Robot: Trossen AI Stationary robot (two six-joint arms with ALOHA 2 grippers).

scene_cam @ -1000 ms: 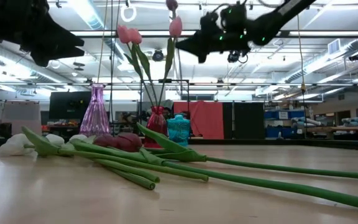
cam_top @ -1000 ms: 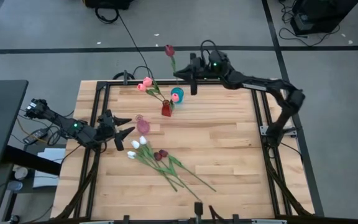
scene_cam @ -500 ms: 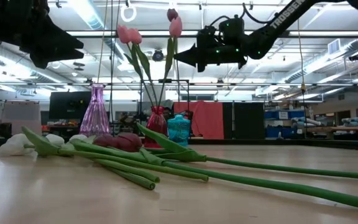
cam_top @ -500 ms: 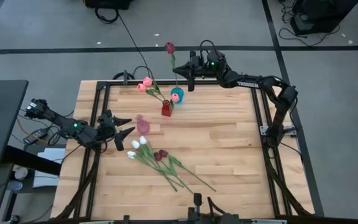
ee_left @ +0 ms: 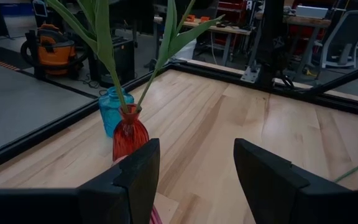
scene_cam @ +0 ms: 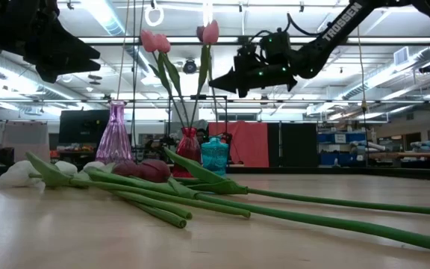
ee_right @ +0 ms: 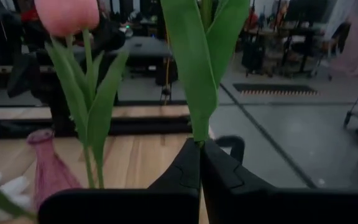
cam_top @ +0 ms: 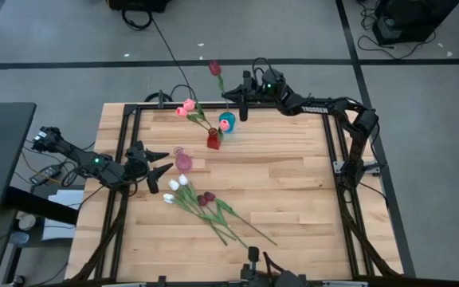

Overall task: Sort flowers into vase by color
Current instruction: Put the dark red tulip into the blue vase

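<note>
While the left pincer (cam_top: 159, 170) hangs spread at the frame's left edge of the worktop (cam_top: 293, 175), near the purple vase (cam_top: 183, 162), white and maroon flowers (cam_top: 205, 203) lie in a loose bunch at lower centre. Three pink tulips (cam_top: 186, 107) stand in the red vase (cam_top: 213, 140), beside the blue vase (cam_top: 227, 121). At upper centre, the right pincer (cam_top: 239, 104) is pinching a maroon tulip (cam_top: 214, 68) by its stem above the blue vase.
</note>
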